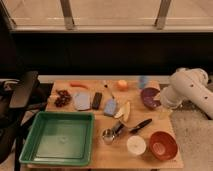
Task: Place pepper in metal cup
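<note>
Reach not yet begun. Gripper (164, 101) at centre right beside the purple bowl (150, 97), released and empty. Pepper (79, 85) lies upper left; metal cup (107, 135) lower centre. We judge the next move is a long reach across to the pepper.

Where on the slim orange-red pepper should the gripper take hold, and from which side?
Probably across the middle of the slim orange-red pepper, coming down from above: it lies flat, long axis left to right, apart from its neighbours. The gripper is at the right edge of the wooden table, beside the dark purple bowl.
</note>
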`<state>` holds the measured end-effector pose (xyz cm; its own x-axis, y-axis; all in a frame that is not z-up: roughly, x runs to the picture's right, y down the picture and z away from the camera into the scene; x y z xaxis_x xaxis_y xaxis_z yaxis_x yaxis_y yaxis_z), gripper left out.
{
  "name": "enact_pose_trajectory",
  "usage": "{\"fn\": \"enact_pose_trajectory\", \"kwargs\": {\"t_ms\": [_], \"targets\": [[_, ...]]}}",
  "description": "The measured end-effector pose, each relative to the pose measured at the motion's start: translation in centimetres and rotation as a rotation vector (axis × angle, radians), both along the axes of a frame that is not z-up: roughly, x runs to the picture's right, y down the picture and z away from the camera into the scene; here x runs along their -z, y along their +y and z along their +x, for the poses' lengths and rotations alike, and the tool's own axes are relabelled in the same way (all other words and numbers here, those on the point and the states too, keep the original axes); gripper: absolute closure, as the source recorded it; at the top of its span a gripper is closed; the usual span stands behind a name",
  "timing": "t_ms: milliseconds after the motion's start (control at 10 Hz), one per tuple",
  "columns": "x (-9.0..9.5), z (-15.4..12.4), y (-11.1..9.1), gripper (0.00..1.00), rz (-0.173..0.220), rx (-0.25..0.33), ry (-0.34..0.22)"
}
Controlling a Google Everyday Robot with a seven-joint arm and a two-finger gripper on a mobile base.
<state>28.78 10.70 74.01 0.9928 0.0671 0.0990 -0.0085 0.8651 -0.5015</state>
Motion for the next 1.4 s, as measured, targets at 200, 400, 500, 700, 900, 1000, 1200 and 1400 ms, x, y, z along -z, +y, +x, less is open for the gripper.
{"fn": "enact_pose_trajectory", "kwargs": {"t_ms": [200, 400, 500, 700, 900, 1000, 1200, 1400], "targets": [[0.0, 0.0, 0.0, 0.34, 0.000, 0.000, 0.000], [0.0, 0.0, 0.0, 0.34, 0.000, 0.000, 0.000], [0.0, 0.0, 0.0, 0.34, 0.000, 0.000, 0.000], [0.0, 0.0, 0.0, 0.34, 0.000, 0.000, 0.000], [0.0, 0.0, 0.0, 0.34, 0.000, 0.001, 0.001], [0.0, -0.1, -0.1, 0.34, 0.007, 0.003, -0.002], [0.3, -1.3, -0.6, 0.34, 0.050, 0.012, -0.053], [0.3, -4.7, -1.7, 0.34, 0.085, 0.034, -0.136]]}}
